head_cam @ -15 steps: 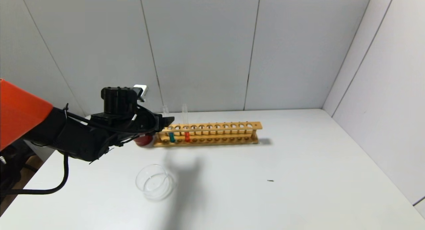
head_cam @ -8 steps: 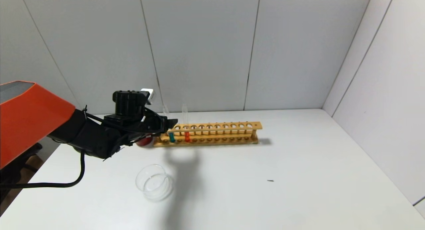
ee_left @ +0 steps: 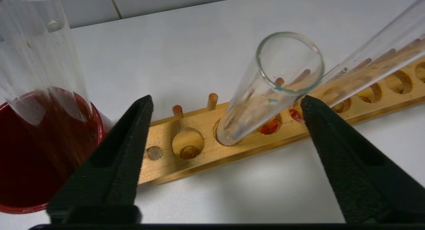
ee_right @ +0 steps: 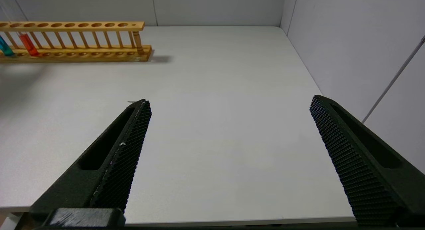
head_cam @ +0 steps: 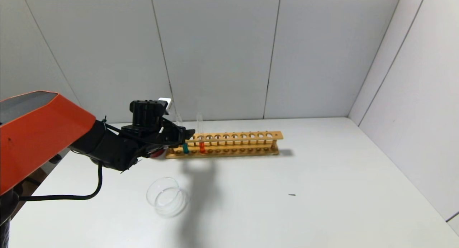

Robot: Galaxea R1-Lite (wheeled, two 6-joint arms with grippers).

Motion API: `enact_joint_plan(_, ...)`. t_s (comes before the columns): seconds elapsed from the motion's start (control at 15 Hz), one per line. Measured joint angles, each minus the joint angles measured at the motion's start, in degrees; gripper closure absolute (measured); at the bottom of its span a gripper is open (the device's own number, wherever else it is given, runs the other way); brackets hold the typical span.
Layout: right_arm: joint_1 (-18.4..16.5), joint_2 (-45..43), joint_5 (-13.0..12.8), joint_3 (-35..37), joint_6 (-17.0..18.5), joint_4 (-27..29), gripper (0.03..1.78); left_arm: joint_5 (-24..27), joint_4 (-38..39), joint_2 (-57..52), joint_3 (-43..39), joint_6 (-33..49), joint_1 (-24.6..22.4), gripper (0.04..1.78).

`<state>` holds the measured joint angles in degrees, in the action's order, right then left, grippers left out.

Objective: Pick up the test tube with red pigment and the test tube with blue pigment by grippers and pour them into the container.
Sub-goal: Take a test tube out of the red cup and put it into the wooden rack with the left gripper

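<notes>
Wooden rack [head_cam: 224, 144] stands far on the white table [head_cam: 287, 190], and only the left wrist view looks down its holes: there the blue tube [ee_left: 265, 93] leans with its open mouth between the two spread fingers [ee_left: 123, 150] of the left claw [ee_left: 225, 103], touched by neither, while the red tube [ee_left: 372, 63] slants just beside it. The head view shows what that view hides: teal liquid at the bottom of the blue tube [head_cam: 185, 148] and orange-red liquid at the bottom of the red tube [head_cam: 202, 146], both standing near the rack's left end, a few holes apart. The right wrist view catches the same two colours from the rack's right side, and the right claw [ee_right: 229, 107] hanging released over bare table, well apart from everything. The bowl [head_cam: 166, 196] sits near, left of centre, with nothing coloured in it. A dark red cup [ee_left: 40, 150] stands just left of the rack with clear glass standing in it. The left arm [head_cam: 107, 147] reaches in from the left, roughly level, its claw [head_cam: 190, 132] at the rack's left end around the blue tube's upper part, closing.
</notes>
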<state>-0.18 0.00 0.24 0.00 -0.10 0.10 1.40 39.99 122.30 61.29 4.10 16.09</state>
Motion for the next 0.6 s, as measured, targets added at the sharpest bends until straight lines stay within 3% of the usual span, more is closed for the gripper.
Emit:
enact_joint_plan(0.13, 0.02, 0.00, 0.00, 0.00, 0.00, 0.00, 0.06, -0.02, 0.00, 0.96, 1.24, -0.02, 0.05, 0.58)
enact_joint_plan(0.4, 0.00, 0.00, -0.02, 0.00, 0.00, 0.00, 0.06, 0.00, -0.05, 2.10, 2.45, -0.02, 0.05, 1.30)
enact_joint_plan(0.53, -0.02, 0.00, -0.02, 0.00, 0.02, 0.00, 0.06, 0.00, -0.05, 2.27, 2.51, -0.05, 0.13, 1.50)
enact_joint_plan(0.6, -0.02, 0.00, 0.00, 0.00, 0.00, 0.00, 0.06, 0.00, -0.02, 2.27, 2.51, -0.05, 0.13, 1.50)
